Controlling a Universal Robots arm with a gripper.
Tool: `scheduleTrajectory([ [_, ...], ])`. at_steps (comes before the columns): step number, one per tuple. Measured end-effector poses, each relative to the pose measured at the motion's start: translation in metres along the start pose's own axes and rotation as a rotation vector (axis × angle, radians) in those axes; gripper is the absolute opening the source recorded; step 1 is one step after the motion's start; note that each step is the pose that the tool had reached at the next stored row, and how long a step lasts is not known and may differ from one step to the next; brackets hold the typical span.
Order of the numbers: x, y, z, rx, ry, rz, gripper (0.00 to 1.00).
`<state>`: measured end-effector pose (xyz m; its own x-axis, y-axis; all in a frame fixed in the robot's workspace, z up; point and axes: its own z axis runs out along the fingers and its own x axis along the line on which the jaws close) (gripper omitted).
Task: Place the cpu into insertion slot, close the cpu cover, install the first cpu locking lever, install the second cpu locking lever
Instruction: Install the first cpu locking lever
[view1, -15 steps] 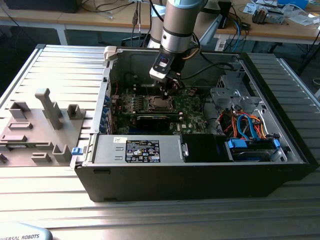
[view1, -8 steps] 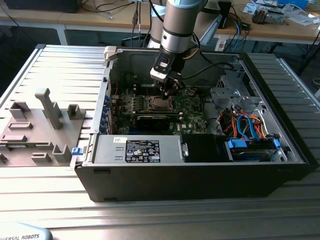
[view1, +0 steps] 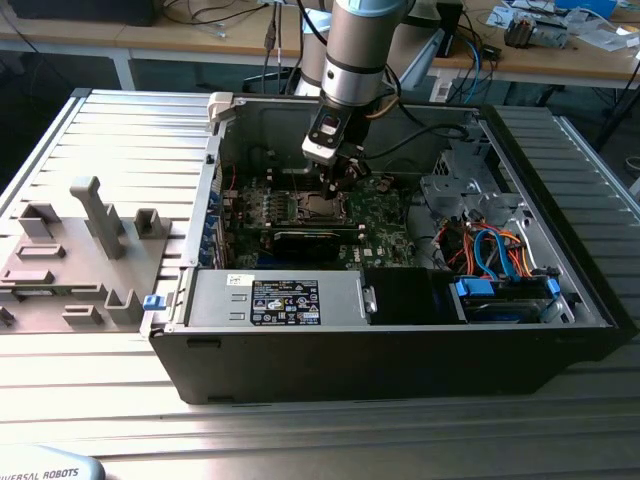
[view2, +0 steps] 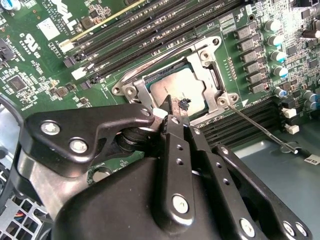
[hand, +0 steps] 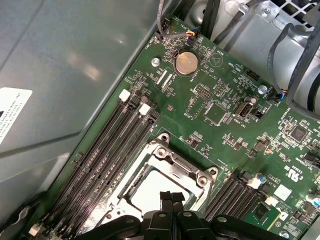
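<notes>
1. Nearest in the exterior view, the power supply (view1: 290, 298) lies along the near wall of the case (view1: 400, 360). The long black expansion card (view1: 315, 238) sits just beyond it on the green motherboard (view1: 385, 215).
2. Past the card is the insertion slot (view1: 320, 207). The cpu (view2: 175, 90) is already seated in it. Its dull silver top shows through the cut-out of the cpu cover (view2: 202, 62), which lies flat over it in both wrist views (so placing and closing look done).
3. The step in hand is, I judge, the first locking lever. A thin locking lever (view2: 260, 131) juts from one corner of the socket and splays out over the memory slots (view2: 150, 30), apparently unlatched. I cannot tell whether the other lever is latched.
4. That work calls for catching a very slim rod and bringing it under its catch without dragging on the cover. Room is tight.
5. The gripper (view2: 172, 111) hangs just over the socket's edge. Its fingers are pressed together with no gap and grip nothing. Whether the tips touch the cover cannot be made out.
6. Farther off, the arm (view1: 360, 50) rises past the case's far wall. The bundled cables (view1: 490, 250) lie toward the exterior view's right.
</notes>
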<state>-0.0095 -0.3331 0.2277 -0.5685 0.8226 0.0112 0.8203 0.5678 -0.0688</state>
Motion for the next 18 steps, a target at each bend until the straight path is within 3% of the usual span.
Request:
scheduleTrajectory([
  [18,0.0000,0.0000,0.0000,0.0006,-0.0042,-0.059,0.11],
])
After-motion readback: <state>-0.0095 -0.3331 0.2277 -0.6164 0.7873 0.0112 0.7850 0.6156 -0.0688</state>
